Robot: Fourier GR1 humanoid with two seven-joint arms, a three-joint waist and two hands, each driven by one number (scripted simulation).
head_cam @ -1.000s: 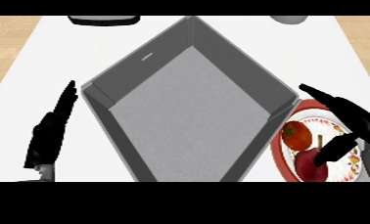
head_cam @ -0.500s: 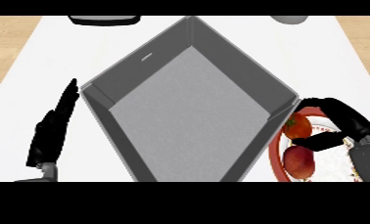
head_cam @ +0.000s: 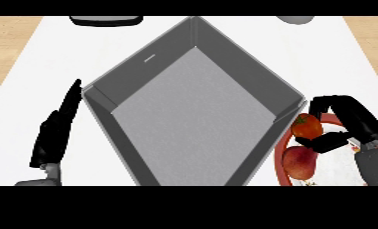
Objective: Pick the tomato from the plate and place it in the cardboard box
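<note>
A red tomato (head_cam: 306,127) with a green stem lies at the upper left of a red-rimmed plate (head_cam: 278,159) in the lower right. My right hand (head_cam: 348,119) is curled round it, fingers arched over its far side and thumb under its near side. A second reddish fruit (head_cam: 299,163) sits on the plate just below the tomato. The big grey box (head_cam: 247,70) stands open in the middle, turned like a diamond, its right corner touching the plate's edge. My left hand (head_cam: 56,132) rests open at the box's left, fingers straight and pointing away.
A dark flat object (head_cam: 107,20) lies at the far edge, top left. A grey rounded object (head_cam: 295,19) shows at the top right. Wooden counter strips (head_cam: 18,38) flank the white surface on both sides.
My right hand has come down from open above the plate and curled its fingers and thumb round the tomato. The left hand has barely shifted. The tomato stays on the plate.
</note>
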